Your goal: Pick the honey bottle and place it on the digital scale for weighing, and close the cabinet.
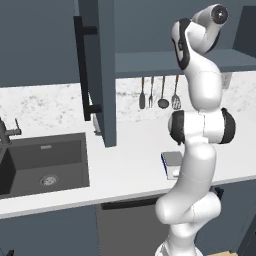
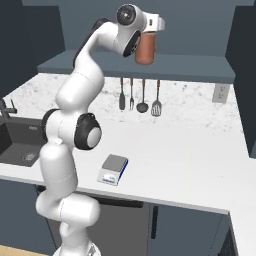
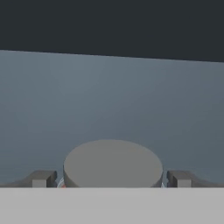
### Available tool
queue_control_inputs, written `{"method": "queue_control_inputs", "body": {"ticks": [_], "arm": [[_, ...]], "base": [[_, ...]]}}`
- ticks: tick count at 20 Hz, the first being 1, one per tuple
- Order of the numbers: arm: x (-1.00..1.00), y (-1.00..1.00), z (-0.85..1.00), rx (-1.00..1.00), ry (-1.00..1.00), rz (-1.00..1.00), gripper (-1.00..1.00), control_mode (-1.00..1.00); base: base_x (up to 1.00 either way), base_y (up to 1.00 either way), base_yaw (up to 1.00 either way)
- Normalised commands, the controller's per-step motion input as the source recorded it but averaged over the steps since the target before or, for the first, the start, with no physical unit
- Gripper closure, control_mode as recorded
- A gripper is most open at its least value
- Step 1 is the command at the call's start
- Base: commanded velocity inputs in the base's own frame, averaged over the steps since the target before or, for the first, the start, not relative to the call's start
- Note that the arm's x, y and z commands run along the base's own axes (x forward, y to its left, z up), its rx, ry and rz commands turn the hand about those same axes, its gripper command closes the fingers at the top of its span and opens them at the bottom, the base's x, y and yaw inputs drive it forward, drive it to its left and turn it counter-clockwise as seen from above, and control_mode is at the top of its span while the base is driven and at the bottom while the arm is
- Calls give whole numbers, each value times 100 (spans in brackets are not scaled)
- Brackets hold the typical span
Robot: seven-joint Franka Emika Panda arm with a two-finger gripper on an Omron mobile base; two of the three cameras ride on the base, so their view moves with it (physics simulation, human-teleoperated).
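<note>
Reddish-brown honey bottle (image 2: 145,49) sits between the gripper (image 3: 112,178) fingers, which are still open around it, high in the open cabinet (image 1: 97,65), well above the digital scale (image 2: 113,169).

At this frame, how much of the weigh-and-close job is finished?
Done: the gripper has reached the honey bottle, which is up at cabinet-shelf height. In hand: getting a grip on it. Left: the digital scale on the counter has nothing on its plate, and the cabinet door stands open, so placing and closing both remain.
</note>
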Motion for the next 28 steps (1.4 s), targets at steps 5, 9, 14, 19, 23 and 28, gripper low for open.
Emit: {"method": "queue_control_inputs", "body": {"ticks": [5, 9, 14, 19, 23, 28], "arm": [[2, -11, 0, 0, 1, 0, 100, -100], [-8, -6, 1, 0, -8, 0, 100, -100], [-6, -2, 10, 1, -14, 0, 100, -100], [-13, -3, 4, 5, -13, 0, 100, -100], [-29, 0, 0, 1, -6, 0, 100, -100], [-64, 0, 0, 0, -2, 0, 100, -100]], "base": [[0, 0, 0], [0, 0, 0], [0, 0, 0], [0, 0, 0], [0, 0, 0], [0, 0, 0]]}}
